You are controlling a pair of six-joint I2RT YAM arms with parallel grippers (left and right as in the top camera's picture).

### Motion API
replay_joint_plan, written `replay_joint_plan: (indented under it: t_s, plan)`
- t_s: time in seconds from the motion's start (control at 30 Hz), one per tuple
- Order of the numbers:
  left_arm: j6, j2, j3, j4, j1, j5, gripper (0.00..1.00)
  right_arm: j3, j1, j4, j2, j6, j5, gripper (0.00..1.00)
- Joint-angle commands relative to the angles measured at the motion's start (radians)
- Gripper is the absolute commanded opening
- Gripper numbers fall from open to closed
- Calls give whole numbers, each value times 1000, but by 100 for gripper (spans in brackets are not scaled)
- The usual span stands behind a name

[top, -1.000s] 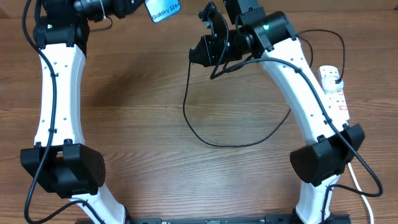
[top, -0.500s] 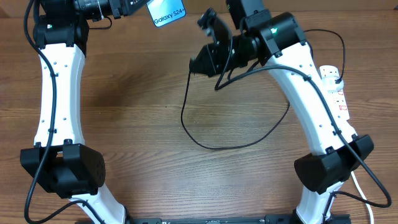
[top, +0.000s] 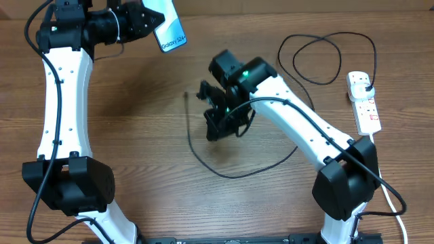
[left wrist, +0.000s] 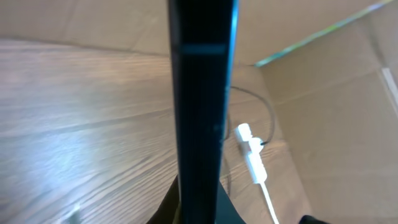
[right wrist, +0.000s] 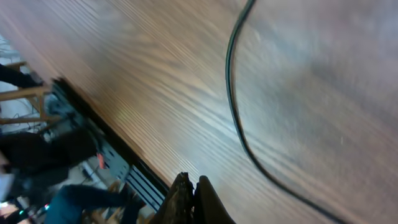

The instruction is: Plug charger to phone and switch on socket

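Observation:
My left gripper (top: 153, 23) is shut on the phone (top: 173, 30) and holds it in the air at the far left, screen text toward the overhead camera. In the left wrist view the phone (left wrist: 202, 93) is a dark edge-on bar. The charger cable (top: 227, 174) lies in a loop on the table, its connector tip (top: 188, 95) free. My right gripper (top: 214, 126) is low over the table just right of the cable, shut and holding nothing. The right wrist view shows the cable (right wrist: 233, 118) apart from the fingers (right wrist: 194, 190). The socket (top: 365, 103) lies at the right edge with the white plug (top: 367, 83) in it.
The cable makes a second loop (top: 317, 61) at the back right near the socket. The socket's white cord (top: 390, 193) runs down the right edge. The socket also shows in the left wrist view (left wrist: 250, 155). A cardboard wall (left wrist: 336, 124) stands behind the table.
My right arm swung down from the back to the table's middle. The cable is no longer raised with it and lies flat. The left gripper tilted the phone and shifted slightly.

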Motion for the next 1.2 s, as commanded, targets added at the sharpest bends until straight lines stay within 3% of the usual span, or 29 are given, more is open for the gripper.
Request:
replay_joint_plan:
  t_s: [0.0, 0.13, 0.17, 0.2, 0.23, 0.3, 0.73, 0.87, 0.93, 1.03, 1.1, 1.17]
  plan:
    - [67, -11, 17, -18, 0, -81, 4, -81, 4, 30, -21, 23, 47, 4]
    - [66, -11, 17, -52, 0, -157, 4, -105, 4, 77, -21, 87, 29, 4]
    - [66, -11, 17, -63, 0, -178, 4, -101, 3, 77, -22, 89, -5, 10]
    - [66, -11, 17, -85, 0, -213, 4, -99, -2, 82, -22, 88, -97, 45]
    - [66, -11, 17, -99, 0, -237, 4, -99, -4, 85, -22, 86, -146, 72]
    - [66, -11, 17, -133, 0, -295, 4, -99, -19, 104, -22, 85, -275, 100]
    - [66, -11, 17, -184, 0, -315, 4, -100, -54, 193, -21, 167, -321, 100]
    - [66, -11, 17, -189, 0, -315, 4, -121, -22, 233, -19, 175, -136, 100]
    - [67, -11, 17, -192, 0, -315, 4, -142, 6, 259, -17, 266, 3, 100]
    - [67, -11, 17, -192, 0, -315, 4, -194, 58, 300, -16, 357, 189, 89]
    - [67, -11, 17, -192, 0, -315, 4, -238, 100, 330, -16, 371, 230, 88]
    - [67, -11, 17, -192, 0, -315, 4, -288, 145, 381, -16, 375, 236, 80]
